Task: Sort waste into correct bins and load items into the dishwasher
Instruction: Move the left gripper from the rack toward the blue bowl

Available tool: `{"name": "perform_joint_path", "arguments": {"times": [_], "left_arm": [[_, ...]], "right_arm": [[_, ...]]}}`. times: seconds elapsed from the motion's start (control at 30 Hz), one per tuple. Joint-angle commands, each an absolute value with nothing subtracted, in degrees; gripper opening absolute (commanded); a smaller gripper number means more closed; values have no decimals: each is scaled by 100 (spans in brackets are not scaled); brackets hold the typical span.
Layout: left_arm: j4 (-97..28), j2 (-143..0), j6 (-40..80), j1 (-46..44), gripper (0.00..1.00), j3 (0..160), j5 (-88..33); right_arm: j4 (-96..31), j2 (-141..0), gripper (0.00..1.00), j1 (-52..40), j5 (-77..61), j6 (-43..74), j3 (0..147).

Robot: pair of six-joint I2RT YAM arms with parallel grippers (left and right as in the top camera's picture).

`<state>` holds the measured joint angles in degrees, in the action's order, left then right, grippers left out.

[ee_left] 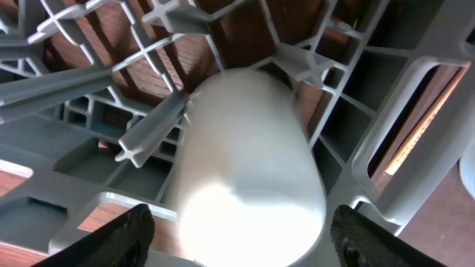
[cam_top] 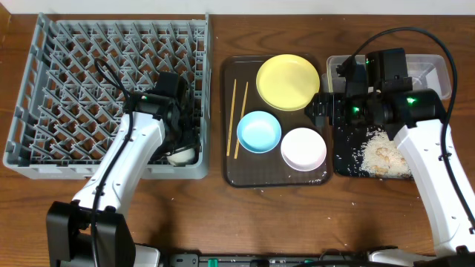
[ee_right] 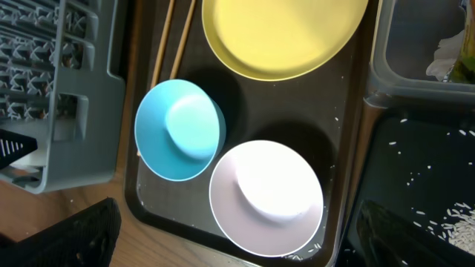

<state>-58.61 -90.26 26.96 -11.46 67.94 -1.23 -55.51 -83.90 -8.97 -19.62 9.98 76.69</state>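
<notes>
The waste part of the job looks done, and the dish part has only just begun. The small white cup stands upside down among the pegs near the front right corner of the grey dish rack, which sits on the left side of the tabletop. The left gripper is down in the rack with one finger on each side of the cup. The fingers are spread, with a thin gap showing on one side, so it looks like it is not squeezing the cup. No other dish is in the rack. The dark brown tray in the middle of the tabletop carries four things to load: the yellow plate at its back, the blue bowl, the white bowl near its front right corner, and the chopsticks along its left side. A few grains lie loose on it too. The right gripper hangs over the right edge of that tray, wide open and holding nothing. At the right edge of the tabletop, the clear tub at the back holds a bit of white napkin and something green and yellow, likely the wrapper. The black tray in front of the tub holds the heap of rice scraps.
</notes>
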Motion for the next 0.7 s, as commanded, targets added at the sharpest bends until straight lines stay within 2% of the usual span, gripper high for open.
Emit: {"name": "perform_joint_path", "arguments": {"times": [0.0, 0.07, 0.23, 0.47, 0.67], "left_arm": [[-5881, -9056, 2681, -1166, 81, 6761, -38], [-5881, -9056, 2681, -1166, 85, 6761, -38], [-5867, -9054, 2624, -1166, 85, 6816, -38], [-6390, -8925, 2383, -1177, 85, 7852, -64], [-6512, -8552, 2314, -1505, 85, 8250, -106]], "right_arm": [[-5559, -8357, 99, -950, -1949, 910, 7682], [-5559, -8357, 99, -950, -1946, 910, 7682], [-5559, -8357, 99, -950, -1946, 908, 7682], [-5551, -8357, 99, -950, -1949, 913, 7682], [-5527, -8357, 99, -950, -1949, 913, 7682]]}}
